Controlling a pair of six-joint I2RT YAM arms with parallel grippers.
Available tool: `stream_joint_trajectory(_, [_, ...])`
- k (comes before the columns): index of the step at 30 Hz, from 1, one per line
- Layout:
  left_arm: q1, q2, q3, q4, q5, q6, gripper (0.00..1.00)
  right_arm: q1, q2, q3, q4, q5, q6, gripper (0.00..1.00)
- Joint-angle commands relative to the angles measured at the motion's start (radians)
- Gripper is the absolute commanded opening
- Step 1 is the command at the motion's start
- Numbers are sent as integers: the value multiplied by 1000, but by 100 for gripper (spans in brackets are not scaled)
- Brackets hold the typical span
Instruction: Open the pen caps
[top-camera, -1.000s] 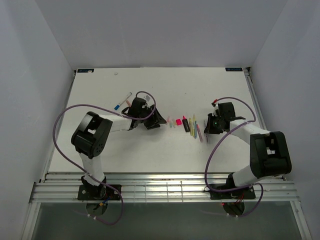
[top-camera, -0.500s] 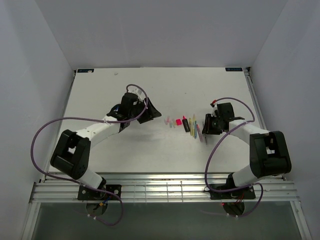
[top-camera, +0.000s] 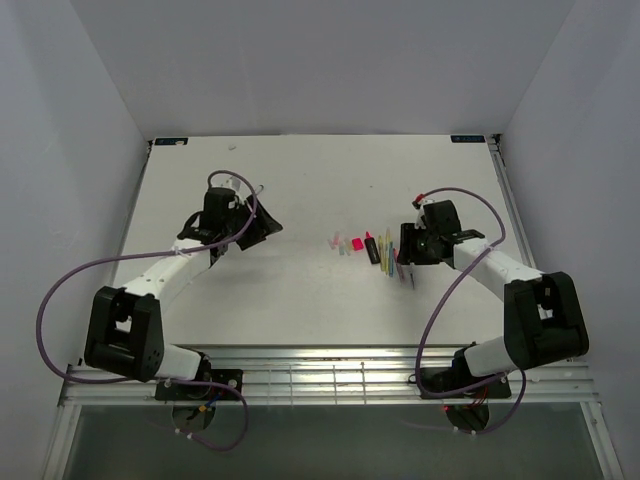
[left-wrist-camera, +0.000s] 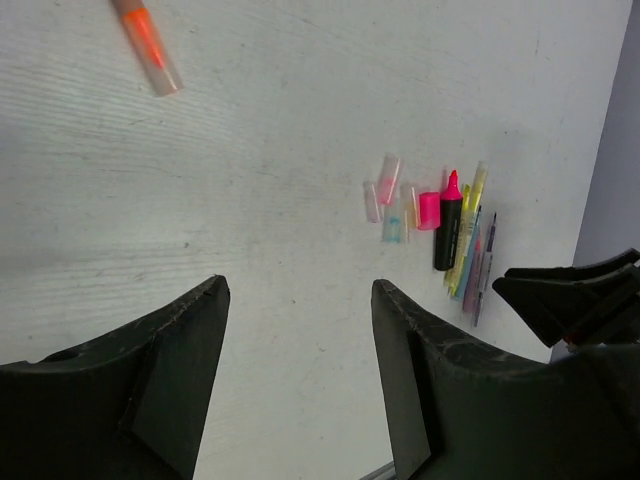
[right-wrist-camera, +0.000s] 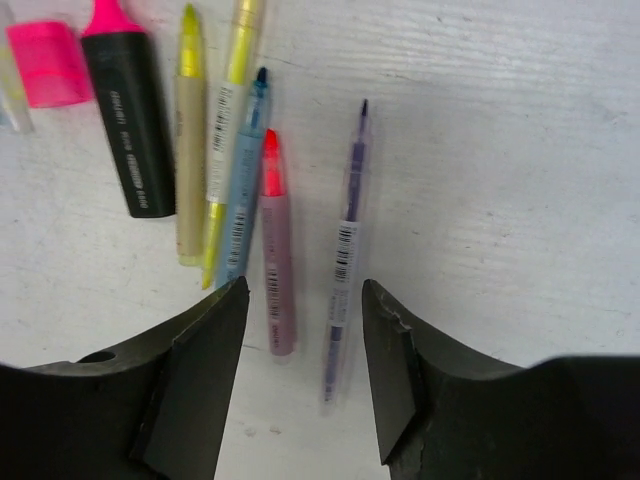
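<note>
A row of uncapped pens lies on the table (top-camera: 300, 290): a black highlighter (right-wrist-camera: 125, 120), a yellow pen (right-wrist-camera: 190, 150), a blue pen (right-wrist-camera: 245, 180), a pink pen (right-wrist-camera: 275, 250) and a purple pen (right-wrist-camera: 345, 270). My right gripper (right-wrist-camera: 304, 290) is open just above their rear ends, astride the pink and purple pens; it also shows in the top view (top-camera: 404, 252). A loose pink cap (right-wrist-camera: 45, 62) and several clear caps (left-wrist-camera: 388, 180) lie left of the row. My left gripper (left-wrist-camera: 298, 285) is open and empty at the table's left (top-camera: 265, 228). An orange pen (left-wrist-camera: 148, 45) lies beyond it, a clear cap on its end.
White walls close the table on three sides. The left arm's purple cable (top-camera: 60, 290) loops over the near left edge and the right arm's cable (top-camera: 430, 310) over the near right. A metal rail (top-camera: 320, 375) runs along the front.
My left arm has swung left and back, away from the loose caps. My right gripper has opened over the row of pens. The left one stays open.
</note>
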Motion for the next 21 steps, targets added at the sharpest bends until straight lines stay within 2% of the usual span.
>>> stream_joint_trajectory(1, [48, -72, -21, -60, -12, 32, 70, 89, -47, 102, -63, 109, 15, 57])
stream_joint_trajectory(3, [85, -78, -30, -89, -15, 42, 70, 147, -47, 148, -103, 170, 18, 64])
stream_joint_trajectory(5, [120, -84, -50, -92, -9, 49, 70, 181, -46, 168, -110, 183, 18, 82])
stream_joint_trajectory(8, [154, -97, -64, -92, -5, 58, 70, 236, -26, 203, -119, 183, 15, 87])
stream_joint_trajectory(12, [185, -95, -56, -97, -6, 74, 70, 322, 3, 256, -151, 322, -9, 91])
stream_joint_trajectory(13, [190, -91, -53, -100, -9, 83, 70, 324, 5, 253, -137, 324, -14, 94])
stream_joint_trajectory(14, [191, -87, -49, -104, -18, 86, 70, 305, 8, 242, -117, 280, -13, 90])
stream_joint_trajectory(17, [200, -66, -41, -110, -37, 91, 70, 284, 28, 239, -120, 226, -8, 90])
stream_joint_trajectory(21, [206, -31, -36, -107, -49, 88, 70, 287, 0, 208, -82, 234, -2, 90])
